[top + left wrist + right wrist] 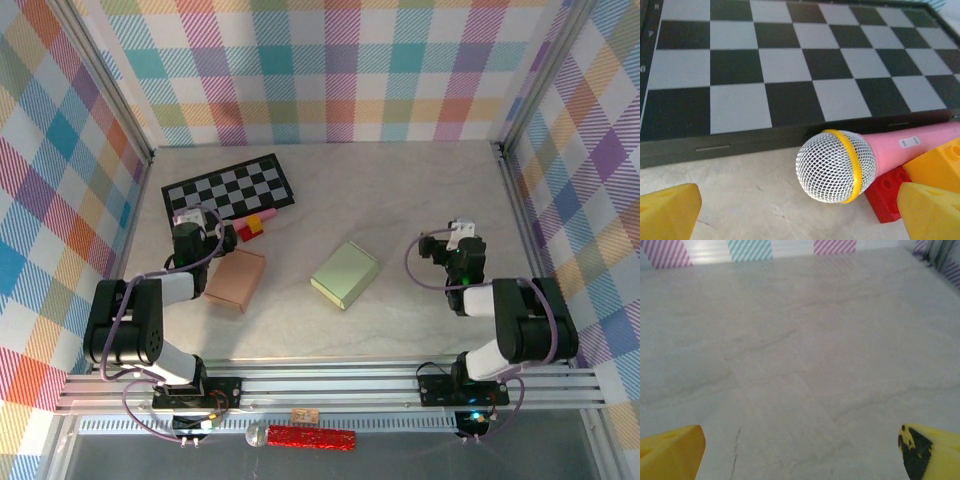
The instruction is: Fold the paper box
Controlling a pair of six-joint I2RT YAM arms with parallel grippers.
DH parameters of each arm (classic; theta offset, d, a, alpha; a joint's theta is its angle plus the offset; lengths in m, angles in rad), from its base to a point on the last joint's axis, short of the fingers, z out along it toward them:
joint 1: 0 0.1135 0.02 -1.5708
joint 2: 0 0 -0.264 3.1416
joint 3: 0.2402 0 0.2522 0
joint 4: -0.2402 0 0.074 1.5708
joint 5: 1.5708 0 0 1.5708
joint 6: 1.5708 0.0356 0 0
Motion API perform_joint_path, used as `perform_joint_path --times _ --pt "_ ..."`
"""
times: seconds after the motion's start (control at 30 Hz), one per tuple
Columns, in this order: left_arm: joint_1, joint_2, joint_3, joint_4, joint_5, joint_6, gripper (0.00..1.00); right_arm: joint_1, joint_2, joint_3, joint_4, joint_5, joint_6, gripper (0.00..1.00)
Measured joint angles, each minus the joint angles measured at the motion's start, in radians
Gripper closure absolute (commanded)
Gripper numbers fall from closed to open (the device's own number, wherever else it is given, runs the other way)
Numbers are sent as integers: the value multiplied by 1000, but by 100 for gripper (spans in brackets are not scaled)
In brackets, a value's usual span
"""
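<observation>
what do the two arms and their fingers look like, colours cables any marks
Both the left arm and the right arm have chunky black joints joined by white links, and each is trailed by a looping greyish-purple cable. A small green light glows on the right arm. The left fingertips are plain yellow. The right fingertips are yellow too, one with a black worn patch.

Just beside the near edge of the chessboard (pixel 790 65), a pink microphone (pixel 860 162) with a yellow-ringed mesh head is laid on the counter (pixel 750 200), and a red block (pixel 887 197) and a yellow block (pixel 937 160) are set there too.
</observation>
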Motion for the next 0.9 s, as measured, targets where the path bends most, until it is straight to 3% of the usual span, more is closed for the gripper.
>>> perform_joint_path --times 0.2,0.9 --pt "-32 47 -73 157 17 56 0 -1 13 48 -32 6 12 1" --pt "-79 75 -85 214 -39 93 0 4 13 61 -60 24 14 1"
